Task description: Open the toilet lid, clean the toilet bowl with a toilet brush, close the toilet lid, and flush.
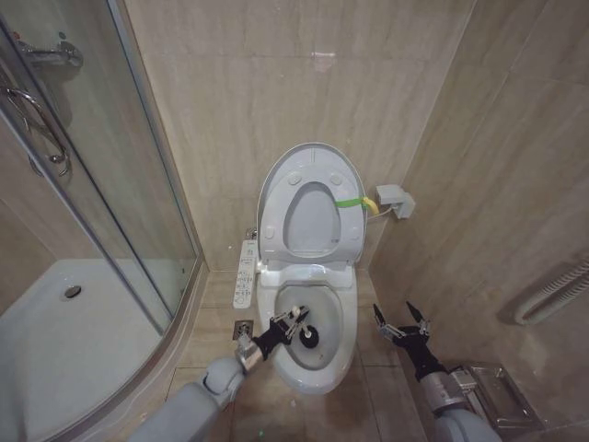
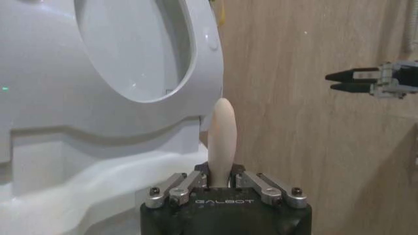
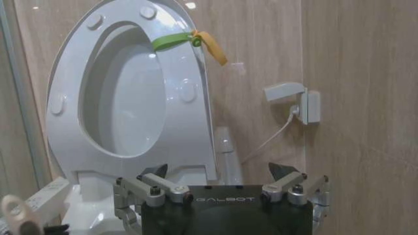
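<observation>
Lid (image 1: 308,198) upright against wall, bowl (image 1: 313,364) exposed. Left gripper (image 1: 293,324) clamped on brush (image 1: 306,337) handle; dark head down inside bowl, handle axis slanting up toward fingers. Right gripper (image 1: 400,322) fingers wide, empty, beside bowl.

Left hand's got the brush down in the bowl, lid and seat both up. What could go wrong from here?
1. The left hand holds the toilet brush by its thin handle; scrubbing against the toilet bowl wall might twist it in the grip.
2. The toilet lid and seat stand upright just behind; a high backstroke could knock them forward.
3. The right hand, open, hovers beside the bowl; a wide sweep may clip it.
</observation>
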